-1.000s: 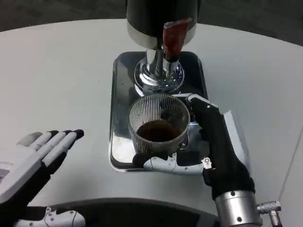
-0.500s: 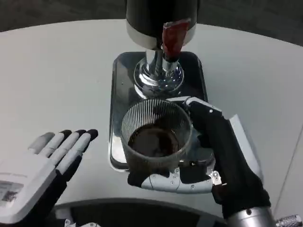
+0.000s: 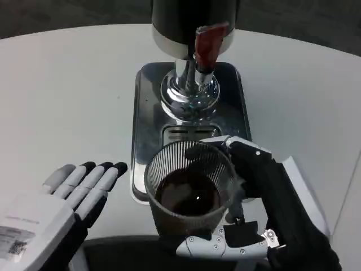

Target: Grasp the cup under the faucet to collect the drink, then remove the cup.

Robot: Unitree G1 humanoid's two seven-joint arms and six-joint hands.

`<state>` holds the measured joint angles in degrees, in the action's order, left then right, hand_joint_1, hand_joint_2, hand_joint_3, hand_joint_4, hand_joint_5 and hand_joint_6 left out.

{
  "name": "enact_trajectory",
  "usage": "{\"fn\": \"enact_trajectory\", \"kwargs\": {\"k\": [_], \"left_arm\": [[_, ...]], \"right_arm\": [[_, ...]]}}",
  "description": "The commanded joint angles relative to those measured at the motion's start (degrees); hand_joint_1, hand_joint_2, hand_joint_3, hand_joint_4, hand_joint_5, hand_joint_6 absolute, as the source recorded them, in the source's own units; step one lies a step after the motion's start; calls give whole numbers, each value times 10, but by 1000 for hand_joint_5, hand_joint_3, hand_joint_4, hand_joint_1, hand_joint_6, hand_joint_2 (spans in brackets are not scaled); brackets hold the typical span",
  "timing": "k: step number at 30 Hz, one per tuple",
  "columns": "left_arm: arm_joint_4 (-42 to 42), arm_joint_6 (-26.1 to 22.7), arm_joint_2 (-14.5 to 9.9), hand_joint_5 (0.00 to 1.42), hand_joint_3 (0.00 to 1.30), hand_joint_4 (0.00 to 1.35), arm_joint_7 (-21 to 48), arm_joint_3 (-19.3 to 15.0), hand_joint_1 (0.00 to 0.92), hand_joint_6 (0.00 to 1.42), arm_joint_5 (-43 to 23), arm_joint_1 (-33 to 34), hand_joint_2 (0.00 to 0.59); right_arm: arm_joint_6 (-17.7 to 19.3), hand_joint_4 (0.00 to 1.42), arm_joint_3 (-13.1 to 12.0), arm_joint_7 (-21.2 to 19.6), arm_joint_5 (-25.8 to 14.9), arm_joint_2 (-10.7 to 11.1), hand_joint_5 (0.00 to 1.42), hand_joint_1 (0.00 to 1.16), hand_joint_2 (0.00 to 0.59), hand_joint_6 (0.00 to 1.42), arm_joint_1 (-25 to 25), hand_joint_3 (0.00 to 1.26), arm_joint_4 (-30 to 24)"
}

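Bright even light, steel glare

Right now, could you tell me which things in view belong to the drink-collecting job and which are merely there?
Part of the job:
- cup, dark drink inside, held by right hand
- faucet
- dispenser
- tray

Merely there:
- left hand, open, idle
- table

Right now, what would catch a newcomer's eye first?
The ribbed glass cup with dark drink inside, held at bottom centre by the right hand. Behind it, the dispenser's red faucet lever stands over the shiny metal tray. The left hand lies open at lower left.
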<state>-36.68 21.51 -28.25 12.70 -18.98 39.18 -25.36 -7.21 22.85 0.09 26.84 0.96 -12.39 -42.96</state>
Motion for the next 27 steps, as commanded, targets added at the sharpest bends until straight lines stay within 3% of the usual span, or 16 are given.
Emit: {"fn": "enact_trajectory", "kwargs": {"k": [1, 8, 27], "left_arm": [[-22, -6, 4, 0, 0, 0, 10, 15, 0, 0, 12, -8, 35], [-22, -18, -4, 0, 0, 0, 14, 27, 0, 0, 21, 13, 31], [-14, -48, 0, 0, 0, 0, 15, 40, 0, 0, 16, 39, 35]], "right_arm": [[32, 931, 8, -9, 6, 6, 980, 1104, 85, 1353, -30, 762, -38], [41, 932, -3, -6, -25, 11, 983, 1103, 89, 1353, -46, 759, -32], [49, 943, -8, -12, -19, 8, 993, 1101, 101, 1353, -42, 756, -32]]}}
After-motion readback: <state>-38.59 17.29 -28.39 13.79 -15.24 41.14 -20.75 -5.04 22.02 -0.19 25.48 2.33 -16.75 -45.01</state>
